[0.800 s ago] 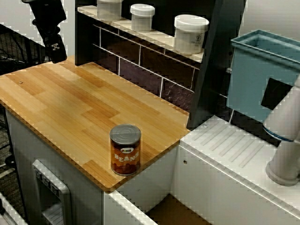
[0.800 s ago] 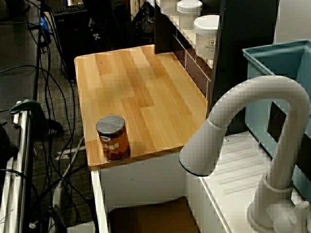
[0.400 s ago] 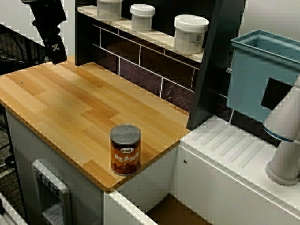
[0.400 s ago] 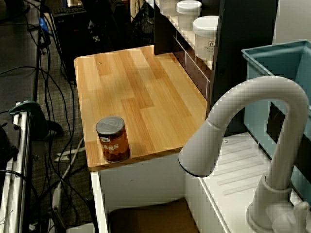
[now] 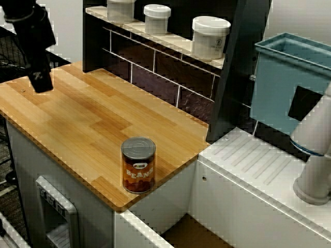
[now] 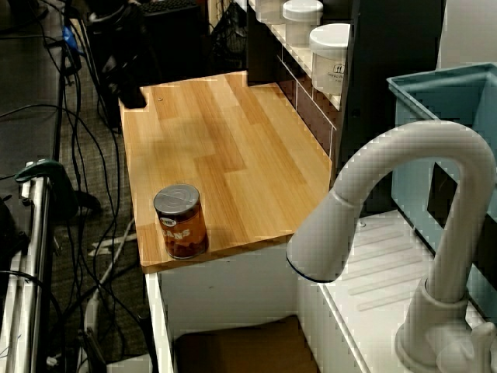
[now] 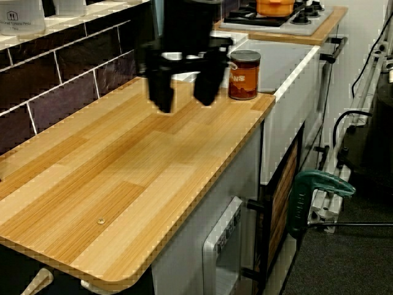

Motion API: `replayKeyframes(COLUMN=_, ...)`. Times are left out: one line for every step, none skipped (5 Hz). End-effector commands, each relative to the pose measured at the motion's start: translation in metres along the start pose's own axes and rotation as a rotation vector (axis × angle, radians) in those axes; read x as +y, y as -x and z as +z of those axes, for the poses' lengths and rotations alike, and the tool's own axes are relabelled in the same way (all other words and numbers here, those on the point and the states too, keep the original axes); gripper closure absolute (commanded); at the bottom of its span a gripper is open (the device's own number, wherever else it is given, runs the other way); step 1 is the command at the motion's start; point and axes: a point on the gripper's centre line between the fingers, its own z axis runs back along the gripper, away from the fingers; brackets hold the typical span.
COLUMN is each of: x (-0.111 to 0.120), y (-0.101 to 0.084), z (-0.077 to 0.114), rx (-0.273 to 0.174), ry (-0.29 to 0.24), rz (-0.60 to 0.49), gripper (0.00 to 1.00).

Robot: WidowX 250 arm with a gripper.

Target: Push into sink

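Note:
A bean can (image 5: 138, 164) (image 6: 180, 221) (image 7: 244, 75) with a brown label stands upright near the front right corner of the wooden counter (image 5: 77, 111), close to the edge. Below and beyond that edge lies the sink (image 5: 192, 235) (image 6: 237, 351), of which only a piece of brown floor and a white wall show. My black gripper (image 5: 39, 80) (image 6: 130, 92) (image 7: 183, 97) hovers low over the counter's far left end, well away from the can. It is open, its two fingers (image 7: 161, 92) apart with nothing between them.
White jars (image 5: 210, 37) line a shelf above the dark tiled back wall. A teal bin (image 5: 289, 82) and a white ridged draining surface (image 5: 258, 160) sit to the right, with a white faucet (image 6: 404, 233) over the sink. Cables (image 6: 93, 194) cover the floor beside the counter.
The gripper has moved from the counter's back left corner toward its front left side and come lower. The can has not moved.

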Motion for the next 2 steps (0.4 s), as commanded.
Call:
replayKeyframes(x=-0.069, y=-0.027, z=0.003, rx=-0.07, ry=0.022, rz=-0.327, gripper=0.0)
replayKeyframes(x=-0.097, y=-0.05, z=-0.012, rx=-0.038, ry=0.063, rz=-0.413, gripper=0.0)
